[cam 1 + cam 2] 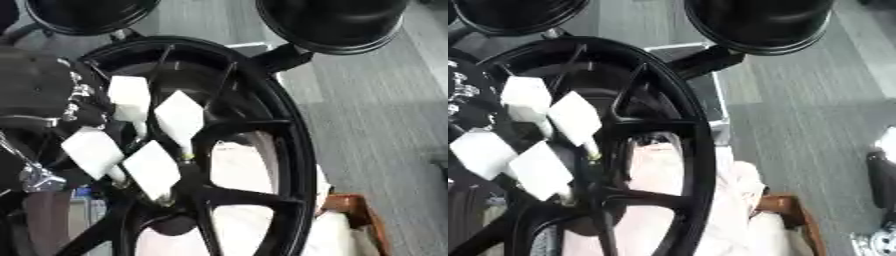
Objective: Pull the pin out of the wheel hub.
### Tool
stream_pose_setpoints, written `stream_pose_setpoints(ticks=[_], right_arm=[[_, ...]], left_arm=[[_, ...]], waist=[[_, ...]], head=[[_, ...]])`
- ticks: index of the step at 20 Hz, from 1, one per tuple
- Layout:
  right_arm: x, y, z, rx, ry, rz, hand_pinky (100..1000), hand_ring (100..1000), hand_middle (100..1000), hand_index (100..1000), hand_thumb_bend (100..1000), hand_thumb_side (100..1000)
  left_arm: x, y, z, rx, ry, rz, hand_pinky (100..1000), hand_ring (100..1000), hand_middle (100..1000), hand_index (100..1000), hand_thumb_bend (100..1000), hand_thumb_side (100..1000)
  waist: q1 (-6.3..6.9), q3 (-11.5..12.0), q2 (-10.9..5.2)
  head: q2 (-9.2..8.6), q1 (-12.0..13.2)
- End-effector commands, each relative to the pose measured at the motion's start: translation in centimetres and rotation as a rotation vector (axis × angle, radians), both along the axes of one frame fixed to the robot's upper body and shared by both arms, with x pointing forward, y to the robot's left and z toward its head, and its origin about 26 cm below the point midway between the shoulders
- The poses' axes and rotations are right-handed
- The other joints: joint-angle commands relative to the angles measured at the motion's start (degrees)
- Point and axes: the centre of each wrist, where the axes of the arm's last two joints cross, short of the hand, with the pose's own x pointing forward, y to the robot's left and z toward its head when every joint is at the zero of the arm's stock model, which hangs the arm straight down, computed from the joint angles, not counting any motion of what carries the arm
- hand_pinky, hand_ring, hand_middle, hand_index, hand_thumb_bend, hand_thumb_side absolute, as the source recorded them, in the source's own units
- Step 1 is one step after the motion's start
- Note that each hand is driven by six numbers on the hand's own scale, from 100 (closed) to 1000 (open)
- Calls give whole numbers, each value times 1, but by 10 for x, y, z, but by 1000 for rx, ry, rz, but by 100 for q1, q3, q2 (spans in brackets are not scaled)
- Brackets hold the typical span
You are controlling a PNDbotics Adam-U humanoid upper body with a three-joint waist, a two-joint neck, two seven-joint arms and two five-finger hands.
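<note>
A black spoked wheel rim [297, 150] lies flat, face up, and fills the middle of both views. At its hub [171, 200] several white diamond-shaped tabs on thin stems stick out; these look like the pins. One pin [179, 120] ends in a small yellowish tip at the hub. My left hand [44, 95], black with silver joints, comes in from the left and lies against the upper-left white tab [129, 97]; its fingers are partly hidden. A black and silver part, probably my right hand [880, 180], shows at the right edge.
Two round black shapes [337, 22] hang over the top of the view, one on each side. White cloth [710, 200] and a brown box corner [785, 205] lie behind the rim's lower part. Grey floor [376, 110] lies to the right.
</note>
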Motion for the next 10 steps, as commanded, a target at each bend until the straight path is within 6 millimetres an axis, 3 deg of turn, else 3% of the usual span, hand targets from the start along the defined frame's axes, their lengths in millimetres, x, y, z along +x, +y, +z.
stream_pose_setpoints(ticks=[1, 5, 10], right_arm=[[0, -2, 5, -4, -17, -2, 809, 760, 633, 791, 100, 330], [-1, -2, 5, -1, -16, -3, 809, 760, 633, 790, 100, 332], [-1, -2, 4, 4, -13, -6, 809, 760, 633, 791, 100, 332]], left_arm=[[1, 2, 6, 325, 14, -90, 697, 578, 463, 657, 191, 349], [-3, -1, 14, 257, 21, -73, 625, 512, 371, 529, 100, 328], [-14, -4, 26, 160, 39, -51, 596, 485, 326, 455, 100, 342]], waist=[[-15, -3, -96], [-20, 9, -102], [-29, 23, -103]], head=[[-17, -1], [-18, -13], [-6, -39]])
